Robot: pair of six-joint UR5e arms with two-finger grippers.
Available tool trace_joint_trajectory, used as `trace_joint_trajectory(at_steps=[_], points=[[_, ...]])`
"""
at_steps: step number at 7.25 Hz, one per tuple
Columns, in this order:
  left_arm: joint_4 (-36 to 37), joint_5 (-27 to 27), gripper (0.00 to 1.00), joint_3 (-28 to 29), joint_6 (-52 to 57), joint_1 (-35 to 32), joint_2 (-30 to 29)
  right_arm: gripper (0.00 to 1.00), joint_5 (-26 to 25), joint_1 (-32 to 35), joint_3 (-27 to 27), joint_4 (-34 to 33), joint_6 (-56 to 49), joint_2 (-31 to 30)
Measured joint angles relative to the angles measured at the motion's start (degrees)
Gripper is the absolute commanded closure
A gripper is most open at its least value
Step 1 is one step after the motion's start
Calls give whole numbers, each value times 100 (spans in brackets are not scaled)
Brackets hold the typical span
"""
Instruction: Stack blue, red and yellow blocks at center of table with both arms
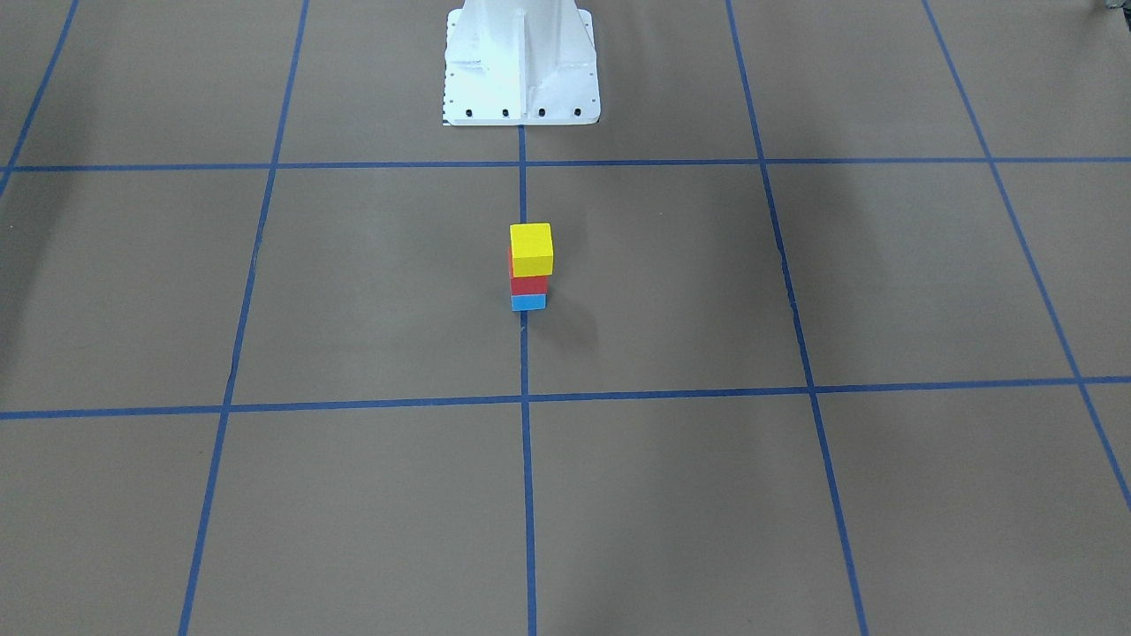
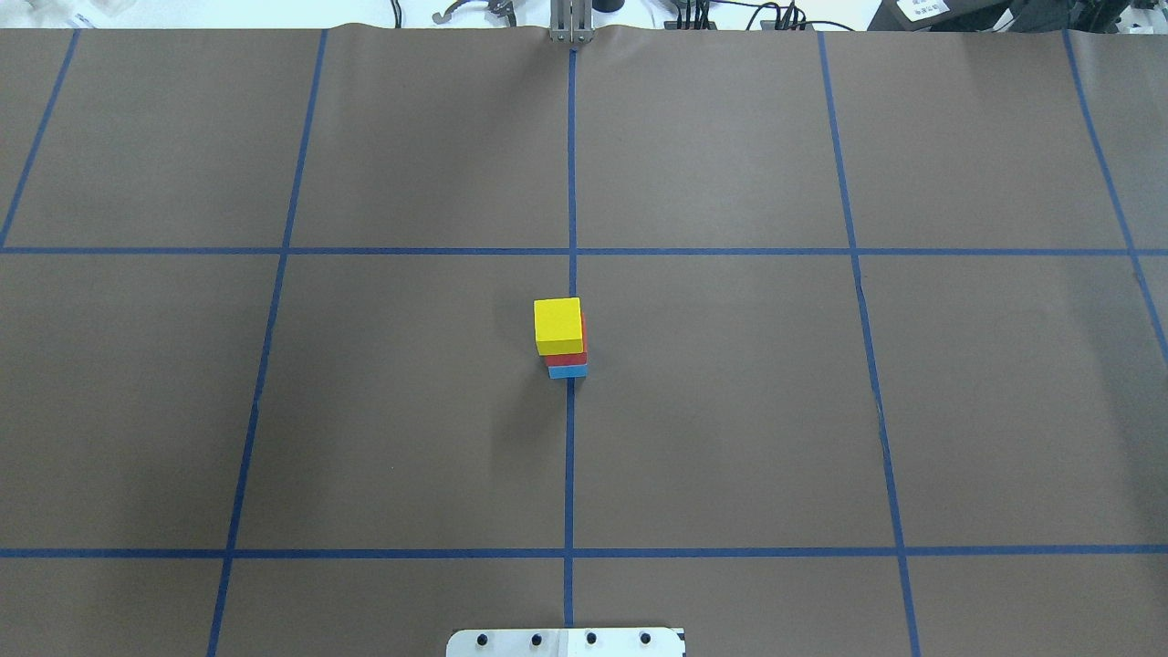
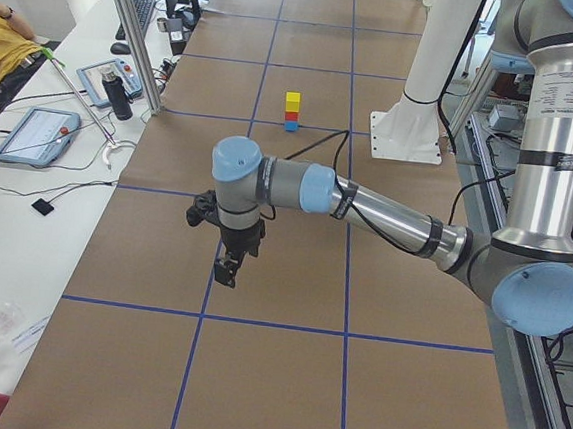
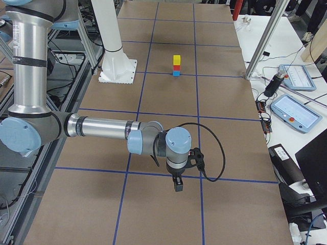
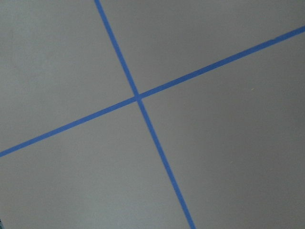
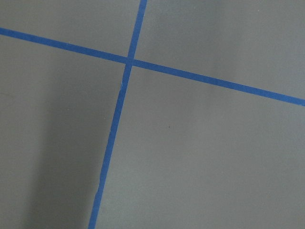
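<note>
A stack of three blocks stands at the table's centre on the blue centre line: the blue block (image 1: 528, 303) at the bottom, the red block (image 1: 528, 284) on it, the yellow block (image 1: 531, 250) on top. The stack also shows in the overhead view (image 2: 559, 327) and both side views (image 3: 291, 112) (image 4: 176, 66). My left gripper (image 3: 223, 271) hangs over the table far from the stack, seen only in the left side view; I cannot tell if it is open. My right gripper (image 4: 178, 185) likewise shows only in the right side view. Both wrist views show only bare table.
The white robot base (image 1: 521, 62) stands at the table's edge behind the stack. Blue tape lines (image 2: 571, 251) grid the brown table. Tablets and cables lie on the white side bench (image 3: 32, 134). Metal posts (image 4: 265, 41) stand along that edge.
</note>
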Motion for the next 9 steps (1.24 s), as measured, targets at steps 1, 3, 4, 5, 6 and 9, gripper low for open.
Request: trace_joint_trajectory(at_steps=[1, 3, 4, 5, 6, 9], points=[[-376, -3, 0, 71, -30, -67, 356, 1, 0, 0, 0, 0, -3, 0], [-625, -10, 0, 121, -71, -184, 720, 1, 0, 12, 0, 0, -15, 2], [-642, -24, 0, 147, -110, -298, 753, 1, 0, 18, 0, 0, -17, 5], [-635, -118, 0, 153, -322, -394, 760, 1, 2, 20, 0, 0, -18, 7], [-644, -328, 0, 141, -667, -442, 767, 1, 6, 22, 1, 0, -19, 8], [-662, -755, 0, 222, -1124, -474, 748, 1, 9, 23, 8, 0, -14, 3]])
